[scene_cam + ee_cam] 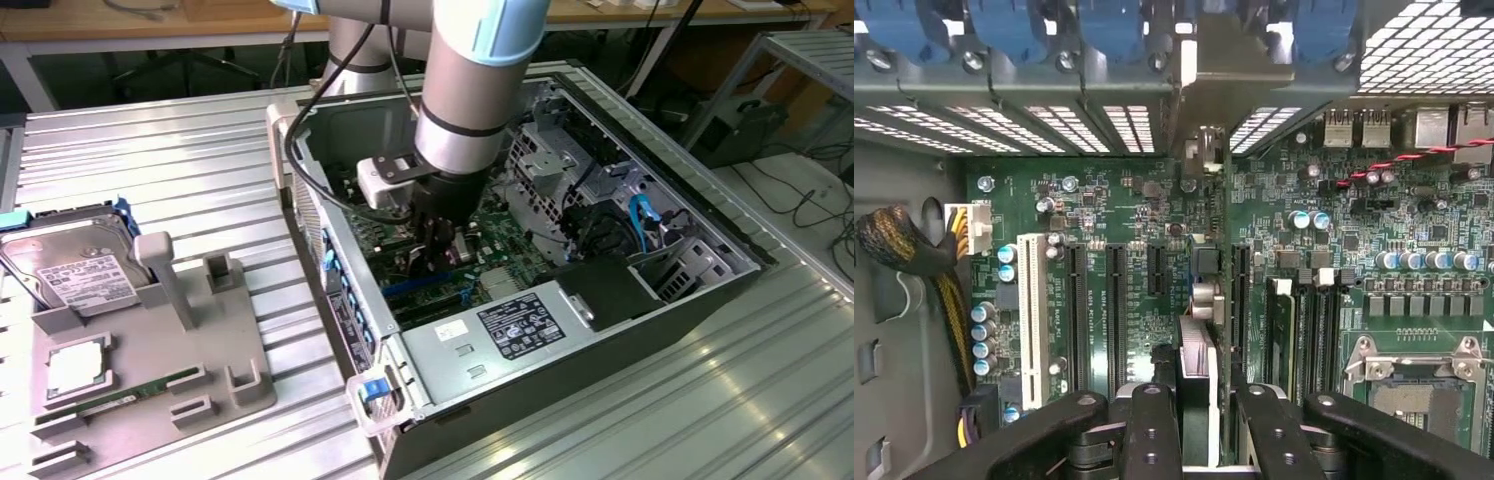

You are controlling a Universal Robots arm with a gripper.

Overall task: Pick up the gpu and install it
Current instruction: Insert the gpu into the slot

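Note:
In the wrist view the gpu (1199, 370) runs edge-on as a thin slab, its silver bracket end toward the case's perforated rear wall. It stands upright over the green motherboard (1114, 210), in line with a dark expansion slot. My gripper (1204, 400) is shut on it, one black finger on each face. In the exterior view my gripper (442, 240) reaches down inside the open computer case (707, 235), low over the board, and the arm hides most of the card.
A white slot (1032, 320), black slots, a sleeved cable bundle (899, 245) and the processor socket (1419, 370) surround the card. Outside the case, a grey fixture (200, 350) holds a hard drive (74, 265) and a RAM stick (134, 390). The power supply (527, 325) fills the near end.

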